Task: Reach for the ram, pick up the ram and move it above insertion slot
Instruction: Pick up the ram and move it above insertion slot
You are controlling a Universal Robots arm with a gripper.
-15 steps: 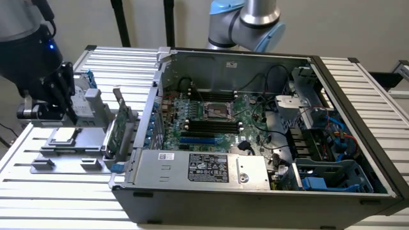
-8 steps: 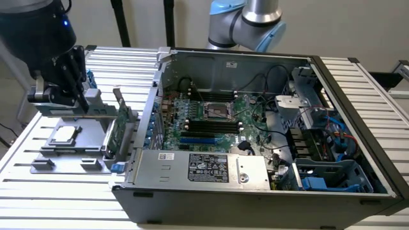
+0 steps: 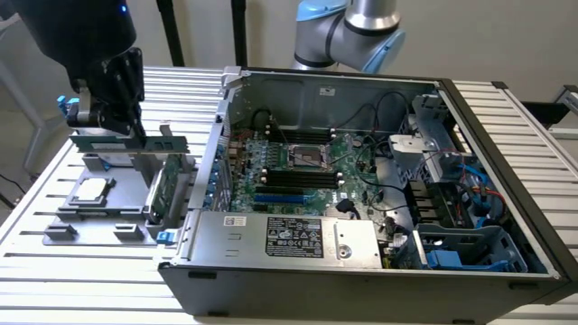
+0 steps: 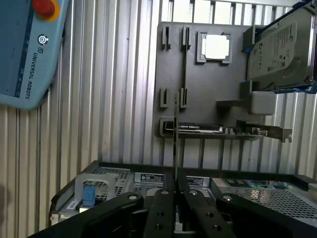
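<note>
The ram [image 3: 95,142] is a thin green stick, and my gripper [image 3: 119,128] is shut on it at the exterior view's left. It hangs level high above the grey holder tray [image 3: 68,210], well to the left of the open computer case. In the wrist view the ram [image 4: 176,139] appears edge-on as a thin line running out from between my fingers [image 4: 161,208]. The motherboard's black insertion slots [image 3: 302,177] lie inside the case, far from the stick.
A wider green card with a metal bracket [image 3: 164,179] stands in the tray beside a processor [image 3: 93,193]. A silver hard drive [image 4: 277,49] stands in the tray, and a teach pendant [image 4: 29,49] lies on the slatted table. The case walls [image 3: 216,156] rise between tray and motherboard.
</note>
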